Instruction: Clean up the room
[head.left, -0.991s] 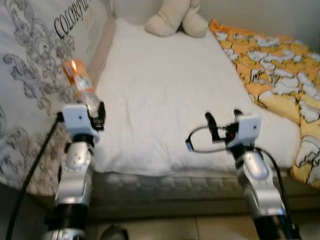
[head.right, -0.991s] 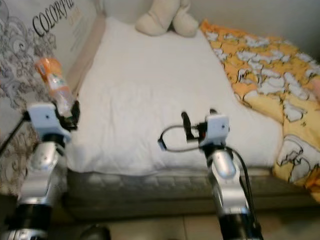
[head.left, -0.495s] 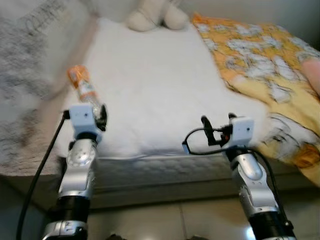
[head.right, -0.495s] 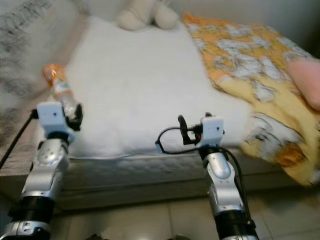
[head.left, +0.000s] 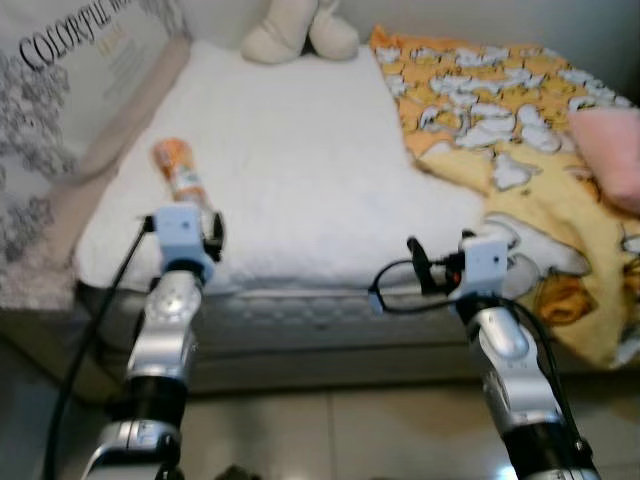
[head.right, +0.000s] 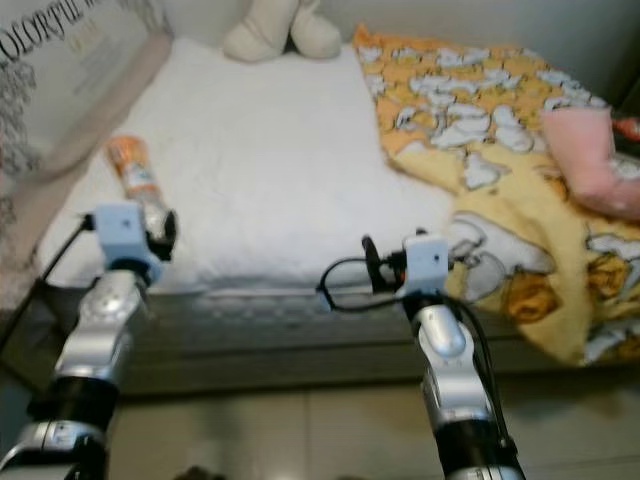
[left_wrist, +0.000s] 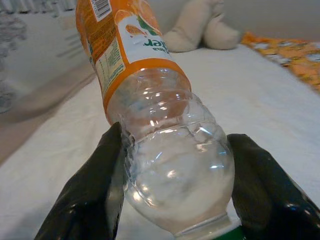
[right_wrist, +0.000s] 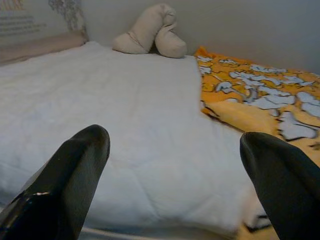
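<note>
**Left wrist view: clear bottle clamped in the left pincer at the bed's edge**

Left wrist view shows a plastic bottle of clear, ribbed, dimpled plastic, apparently empty, with an orange printed label wrapped round its far half. Its rounded near part sits squeezed between the two black fingers of the left pincer, which is clamped on it; a sliver of green shows at the very near end. From the head camera the bottle slants up and away from the pincer, over the near left part of the bed, above the white quilted cover; whether it touches the cover I cannot tell.

The right pincer hangs with its fingers spread wide apart and nothing between them, near the front edge of the mattress, a looped black cable at its wrist.

The bed's white cover is soft and lightly creased. An orange-yellow blanket with a white and grey cartoon print lies rumpled over the right side and droops over the front edge. A pink fabric item rests on it at the far right. At the head of the bed sits a cream plush toy, rounded and padded. Along the left runs a grey panel with swirl ornaments and printed lettering. Below, the floor is pale and glossy.
</note>
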